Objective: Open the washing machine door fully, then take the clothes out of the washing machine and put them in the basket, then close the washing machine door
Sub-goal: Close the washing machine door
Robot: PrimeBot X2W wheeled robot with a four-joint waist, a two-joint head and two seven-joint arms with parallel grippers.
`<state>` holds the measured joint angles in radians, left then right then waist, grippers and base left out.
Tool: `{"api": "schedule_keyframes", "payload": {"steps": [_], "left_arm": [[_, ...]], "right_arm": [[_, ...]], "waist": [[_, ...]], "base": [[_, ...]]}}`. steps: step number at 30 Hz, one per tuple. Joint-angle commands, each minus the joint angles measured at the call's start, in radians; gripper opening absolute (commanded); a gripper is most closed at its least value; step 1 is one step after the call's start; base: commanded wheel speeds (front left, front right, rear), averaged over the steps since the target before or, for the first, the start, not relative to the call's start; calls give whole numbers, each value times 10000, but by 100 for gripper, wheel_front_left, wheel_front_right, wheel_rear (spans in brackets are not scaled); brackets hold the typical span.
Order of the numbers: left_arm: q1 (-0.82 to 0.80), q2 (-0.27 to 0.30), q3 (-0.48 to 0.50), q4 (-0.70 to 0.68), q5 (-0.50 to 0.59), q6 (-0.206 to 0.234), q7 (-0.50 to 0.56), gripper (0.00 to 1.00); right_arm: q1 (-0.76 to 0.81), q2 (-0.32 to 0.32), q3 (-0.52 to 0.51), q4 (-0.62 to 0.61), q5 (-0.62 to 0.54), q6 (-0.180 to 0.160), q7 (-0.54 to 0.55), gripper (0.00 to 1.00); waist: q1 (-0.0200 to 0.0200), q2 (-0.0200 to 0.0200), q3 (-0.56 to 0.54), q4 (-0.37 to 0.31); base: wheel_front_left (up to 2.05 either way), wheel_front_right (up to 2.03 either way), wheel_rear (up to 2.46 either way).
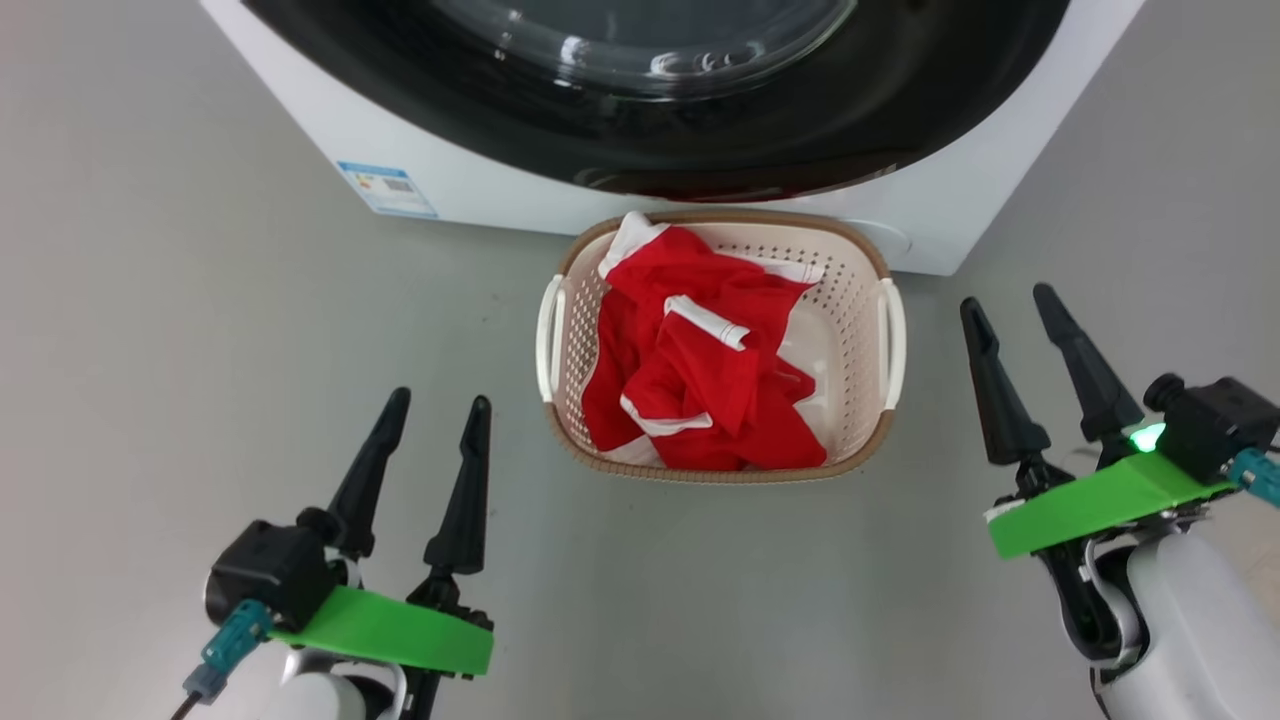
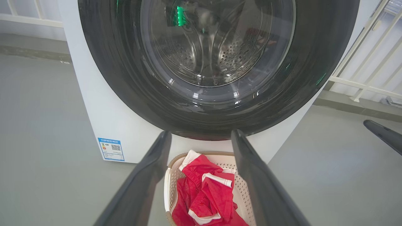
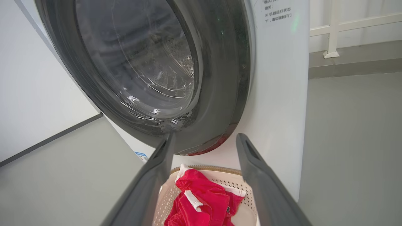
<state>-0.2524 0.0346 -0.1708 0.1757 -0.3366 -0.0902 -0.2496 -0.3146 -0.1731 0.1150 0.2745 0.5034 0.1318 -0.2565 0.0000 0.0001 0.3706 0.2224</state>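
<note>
High on the white front of the washing machine (image 3: 276, 94), the right wrist view catches grey Chinese print (image 3: 278, 14): "※ 机器运行状态下,请勿强制开门", with the line above it cut off. Low on that front sits a blue label (image 1: 387, 189) carrying a QR code (image 2: 116, 147), its small print too fine to read.

Bright, even light; faint shadows; warped edges.

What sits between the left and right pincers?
The basket holding the clothes, seen in the head view between left pincer and right pincer.
</note>
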Motion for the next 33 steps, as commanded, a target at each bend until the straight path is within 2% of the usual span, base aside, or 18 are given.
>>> {"api": "schedule_keyframes", "payload": {"steps": [1, 12, 33], "left_arm": [[178, 156, 408, -135, 89, -85, -122, 100], [831, 156, 1116, 112, 585, -239, -122, 100], [1926, 156, 2056, 147, 1083, -400, -122, 100]], "right_arm": [[246, 95, 265, -270, 155, -11, -53, 100], [1615, 310, 149, -292, 109, -11, -53, 100], [3214, 465, -443, -243, 9, -11, -53, 100]], "waist": [[0, -1, -282, -267], [0, -1, -1166, -913], [0, -1, -2345, -1703]], "base": [[0, 0, 0], [0, 0, 0], [0, 0, 0]]}}
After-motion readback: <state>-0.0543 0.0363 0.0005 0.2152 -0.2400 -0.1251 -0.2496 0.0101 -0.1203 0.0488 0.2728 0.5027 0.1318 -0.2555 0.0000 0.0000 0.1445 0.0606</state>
